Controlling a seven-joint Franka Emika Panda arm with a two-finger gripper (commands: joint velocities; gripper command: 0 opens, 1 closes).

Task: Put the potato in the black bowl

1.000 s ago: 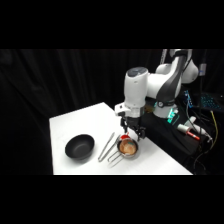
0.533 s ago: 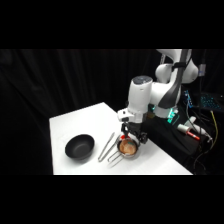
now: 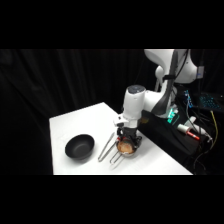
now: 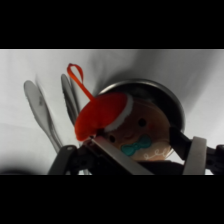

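- potato (image 4: 131, 131) lies in the small silver bowl (image 4: 167, 102), not in the black bowl (image 3: 80, 148); wrist view shows it as a tan gingerbread-type soft toy with a red hat, white hat band, teal bow and a red loop lying out over the bowl rim onto the table
- gripper (image 3: 126, 144) is down at the silver bowl (image 3: 125, 149), right over the potato (image 3: 124, 145)
- fingers (image 4: 196, 156) stand apart, one on each side of the toy, close to it; can't tell whether they press it, reads as not closed
- one finger and the black linkage cross the lower part of the toy in wrist view and hide its bottom edge
- metal tongs (image 3: 106, 147) lie on the table (image 3: 85, 122) between the two bowls, just beside the silver bowl; both arms of the tongs (image 4: 48, 116) show left of the bowl in wrist view
- black bowl sits well left of the silver bowl in side view, upright, with the tongs between them
- counts: 2 bowls (1 black, 1 silver), 1 potato toy, 1 pair of tongs, 1 arm
- dark equipment with cables and small lights off the table at right
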